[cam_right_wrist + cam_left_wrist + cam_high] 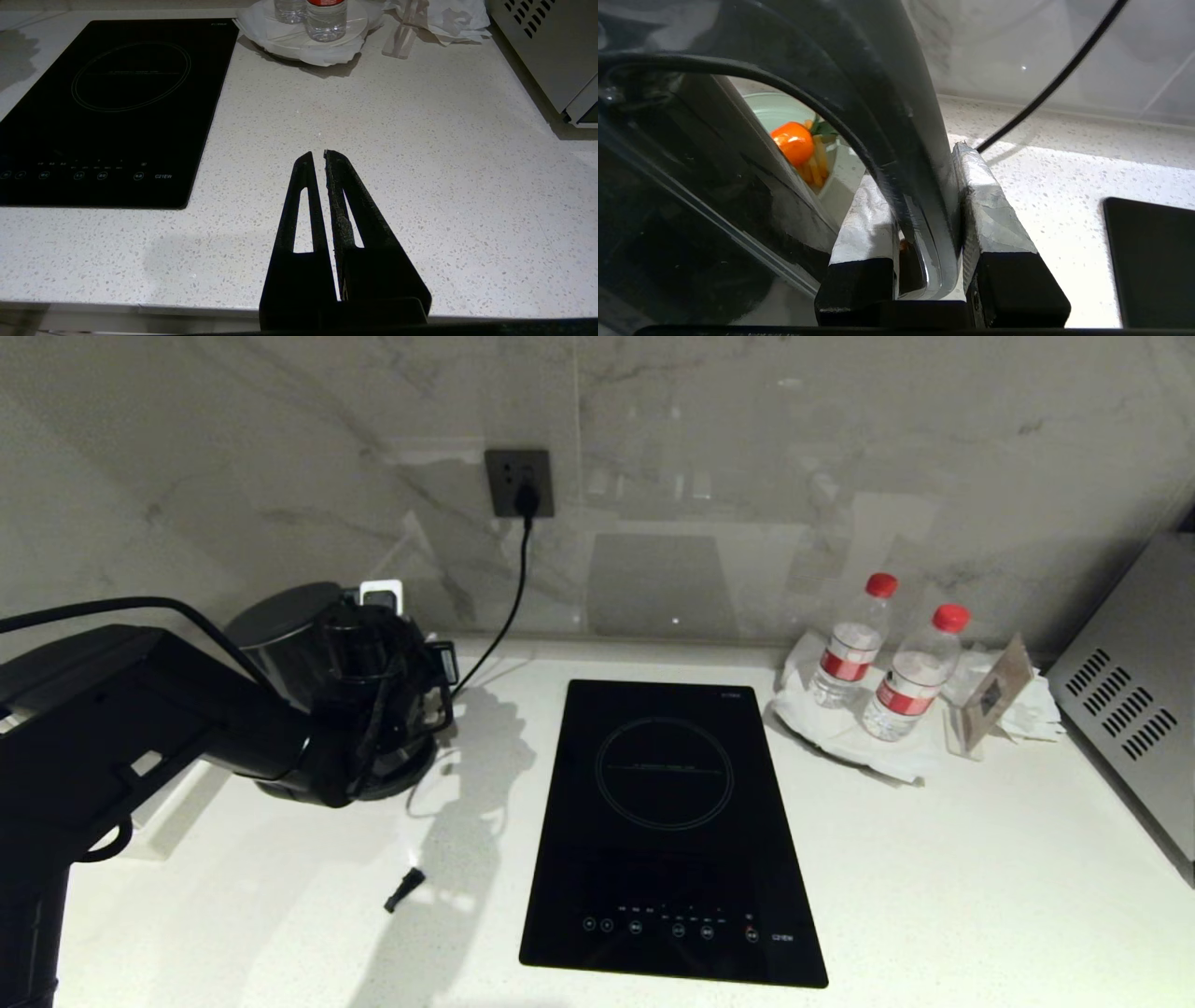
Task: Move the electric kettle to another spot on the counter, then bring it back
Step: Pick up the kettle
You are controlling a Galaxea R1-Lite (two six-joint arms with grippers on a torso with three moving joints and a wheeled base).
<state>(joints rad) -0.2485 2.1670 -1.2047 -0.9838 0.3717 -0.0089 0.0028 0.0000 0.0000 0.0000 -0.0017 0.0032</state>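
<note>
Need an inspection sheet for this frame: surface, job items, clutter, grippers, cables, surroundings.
Surface: white speckled counter with a black induction hob set in it.
Job's things: electric kettle at the back left, largely hidden behind the left arm; whether it is on its base or lifted cannot be told.
Clutter: two red-capped water bottles on white paper, a small card stand, a small black piece lying loose near the hob.
Grippers: left gripper, jaws clamped on the kettle's handle; right gripper, jaws shut, empty, over bare counter.
Cables: black cord from the wall socket down towards the kettle.
Surroundings: marble backsplash, a grey vented appliance at far right.
</note>
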